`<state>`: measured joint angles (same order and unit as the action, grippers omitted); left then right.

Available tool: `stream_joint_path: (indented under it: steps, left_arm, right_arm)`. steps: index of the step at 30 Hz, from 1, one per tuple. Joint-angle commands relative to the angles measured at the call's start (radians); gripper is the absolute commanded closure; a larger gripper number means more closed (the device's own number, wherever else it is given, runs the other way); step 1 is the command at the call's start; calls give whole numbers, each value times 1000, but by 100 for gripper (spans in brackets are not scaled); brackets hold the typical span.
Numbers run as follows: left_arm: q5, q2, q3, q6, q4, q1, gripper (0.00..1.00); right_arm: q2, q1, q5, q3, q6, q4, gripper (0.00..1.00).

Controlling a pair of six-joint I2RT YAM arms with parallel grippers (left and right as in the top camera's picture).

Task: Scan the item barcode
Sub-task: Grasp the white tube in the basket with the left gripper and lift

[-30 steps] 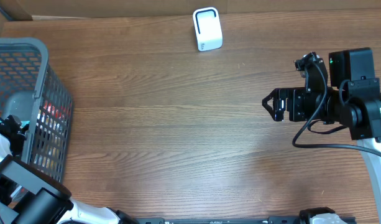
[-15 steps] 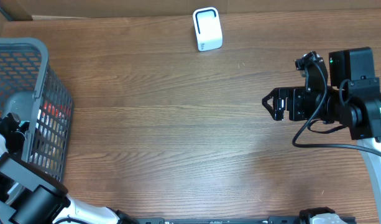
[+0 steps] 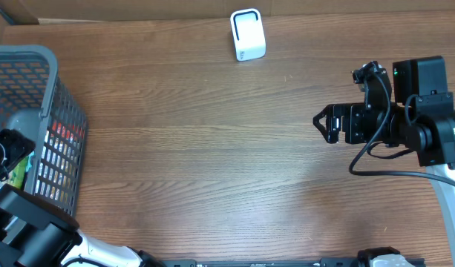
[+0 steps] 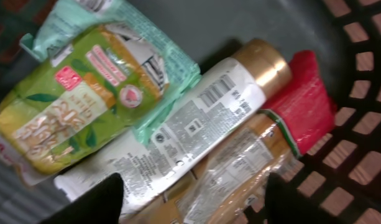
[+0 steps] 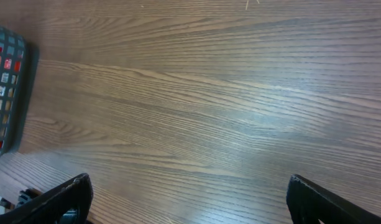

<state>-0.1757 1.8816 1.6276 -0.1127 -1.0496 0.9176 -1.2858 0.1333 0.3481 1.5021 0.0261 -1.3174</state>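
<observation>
— Now, left gripper (image 4: 193,202)?
— Spread wide, gripping nothing, low in frame over the white bottle (image 4: 196,124): barcode up, mid-frame, between green packet (image 4: 66,106) and red packet (image 4: 302,87), inside the basket (image 3: 27,50) at far left.
— Right gripper (image 5: 190,202)?
— Wide too, over the table (image 5: 196,93).

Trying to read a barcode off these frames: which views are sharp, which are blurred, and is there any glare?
Left wrist: soft and smeared throughout; the barcode on the white bottle shows as bars, its small print illegible. Overhead: sharp, evenly lit, no glare; the basket interior is dim. Right wrist: table grain crisp, faint pale sheen mid-frame.
</observation>
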Motion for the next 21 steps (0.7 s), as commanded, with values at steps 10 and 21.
stream_joint_path:
  steps: [10,21]
  left_arm:
    - [114,50,2,-77,26,-5,33]
    - [26,176,1,-103,1,-10,38]
  right_arm:
    - [-11,4,-7,23,3,14,0]
    - [-83,4,-6,23,13,14,0]
